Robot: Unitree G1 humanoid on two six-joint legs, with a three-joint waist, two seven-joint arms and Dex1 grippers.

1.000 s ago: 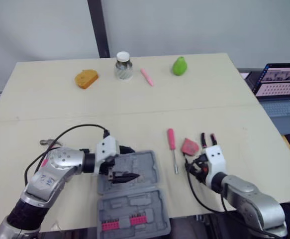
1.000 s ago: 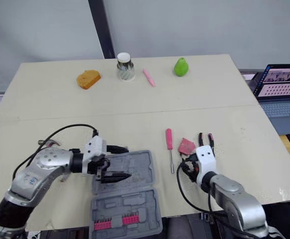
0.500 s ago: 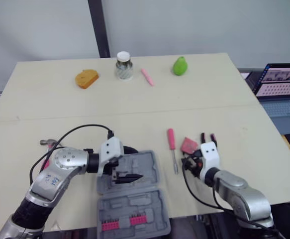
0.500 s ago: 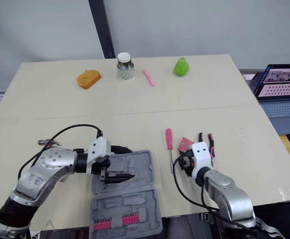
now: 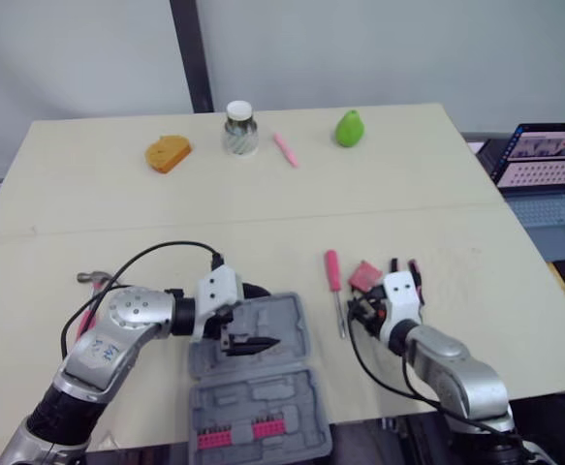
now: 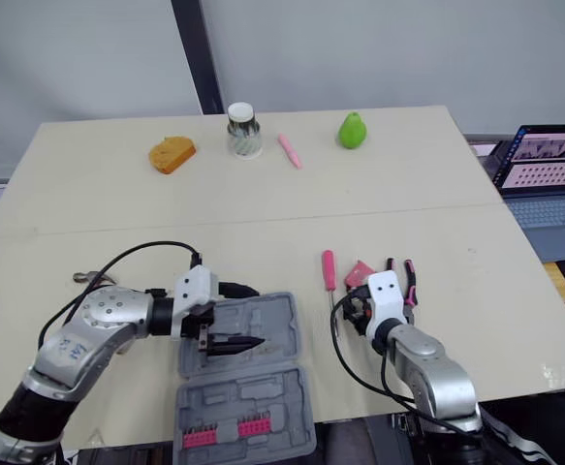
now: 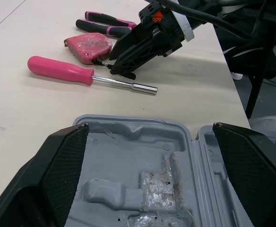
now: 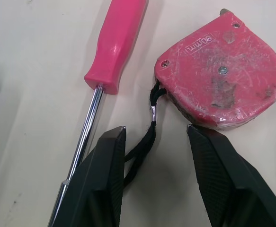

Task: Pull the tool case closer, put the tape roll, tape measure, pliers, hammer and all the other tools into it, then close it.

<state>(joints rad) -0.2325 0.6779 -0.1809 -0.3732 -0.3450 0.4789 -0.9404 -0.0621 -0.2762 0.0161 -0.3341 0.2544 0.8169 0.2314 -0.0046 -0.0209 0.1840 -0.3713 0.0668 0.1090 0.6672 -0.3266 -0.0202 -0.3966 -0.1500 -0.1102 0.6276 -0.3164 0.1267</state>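
Observation:
The grey tool case (image 5: 292,334) lies open near the table's front edge, with pink bits in its near half. My left gripper (image 5: 253,342) hovers open over the far half (image 7: 128,142); nothing is between its fingers. Right of the case lie a pink screwdriver (image 5: 335,281), a pink tape measure (image 5: 363,275) and pink-handled pliers (image 7: 104,23). My right gripper (image 8: 156,130) is open, low at the table just short of the tape measure (image 8: 223,90), with its black strap (image 8: 140,151) between the fingers. A hammer (image 5: 93,279) pokes out behind my left arm.
Along the far edge stand an orange block (image 5: 169,152), a white-lidded jar (image 5: 240,128), a pink marker (image 5: 285,149) and a green pear (image 5: 349,127). A laptop (image 5: 544,165) sits beyond the table's right edge.
My right gripper has slid left and forward, up to the tape measure's strap. My left gripper has shifted slightly right over the case and stays open.

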